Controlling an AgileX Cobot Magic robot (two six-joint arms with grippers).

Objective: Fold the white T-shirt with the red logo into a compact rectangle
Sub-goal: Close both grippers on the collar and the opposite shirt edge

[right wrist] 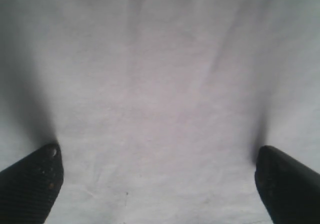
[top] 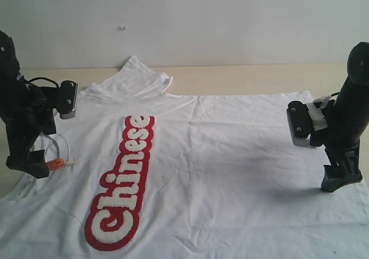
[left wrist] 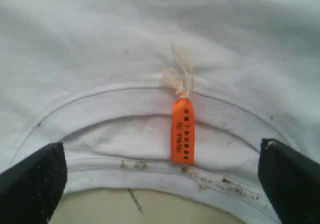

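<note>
White T-shirt with the red logo (top: 230,155) lies spread on the table (top: 259,74), filling most of the exterior view, with the collar at lower left and the hem at right. The left gripper (left wrist: 160,181) hangs over the collar by the orange neck tag (left wrist: 183,130), jaws wide and empty. The right gripper (right wrist: 157,179) hovers over plain cloth near the hem, jaws also wide, holding nothing. Likely risks are pinching only the top layer, snagging the tag, or uneven lifts skewing the fold. The rumpled sleeve (top: 138,77) at upper left could bunch inside.
</note>
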